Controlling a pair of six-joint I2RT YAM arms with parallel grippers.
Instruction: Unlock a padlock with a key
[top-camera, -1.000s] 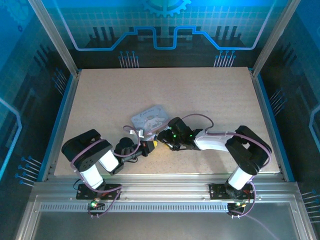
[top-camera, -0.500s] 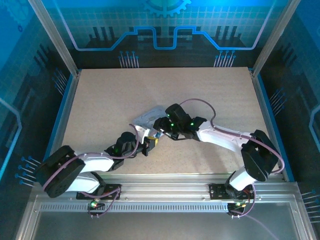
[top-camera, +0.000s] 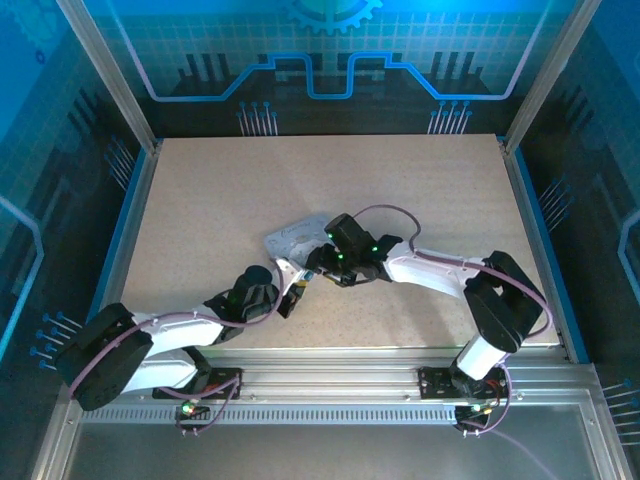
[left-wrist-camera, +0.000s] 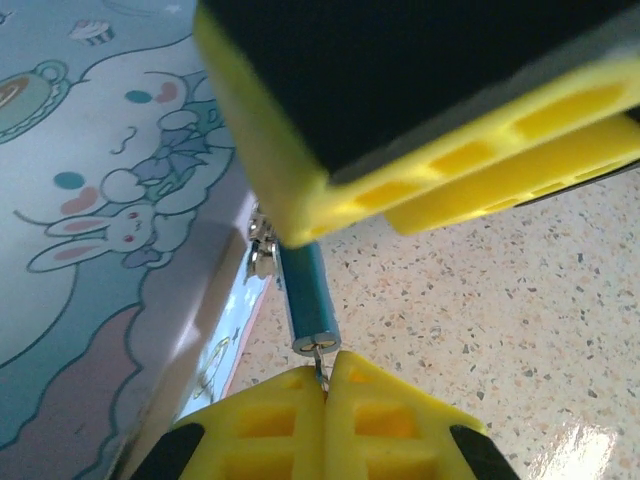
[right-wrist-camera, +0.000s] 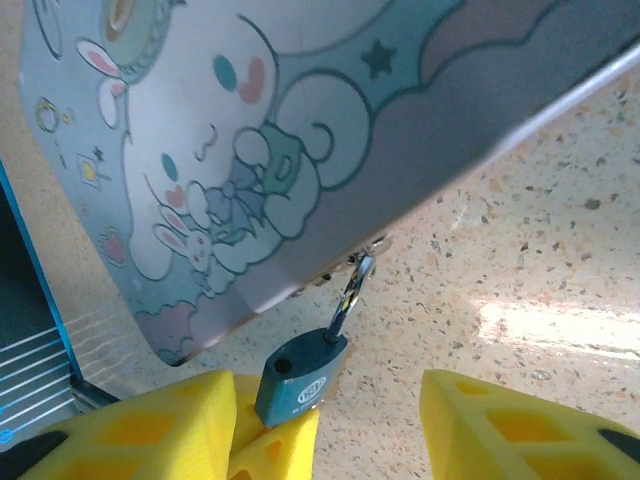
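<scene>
Small dark-teal block padlock (right-wrist-camera: 298, 380) hangs by its thin shackle from the front latch of the pale lilac cartoon-print tin (right-wrist-camera: 250, 150), just above the speckled counter (left-wrist-camera: 480, 300). Left pincer (left-wrist-camera: 325, 385) is clamped on the thin grey metal key (left-wrist-camera: 320, 366), right at the lock's keyway end. Key lines up with the lock's long axis, tip at the bottom face; insertion depth unclear. Right pincer (right-wrist-camera: 335, 415) has jaws apart, straddling the lock body, not gripping. Left arm is nearer for the turn.

You see only a sliver of the thin dark-grey metal key (left-wrist-camera: 320, 369) in the left tool (left-wrist-camera: 325, 386); the right tool's (right-wrist-camera: 330, 428) finger (left-wrist-camera: 330, 190) covers half the blue block-shaped padlock (left-wrist-camera: 308, 300).
</scene>
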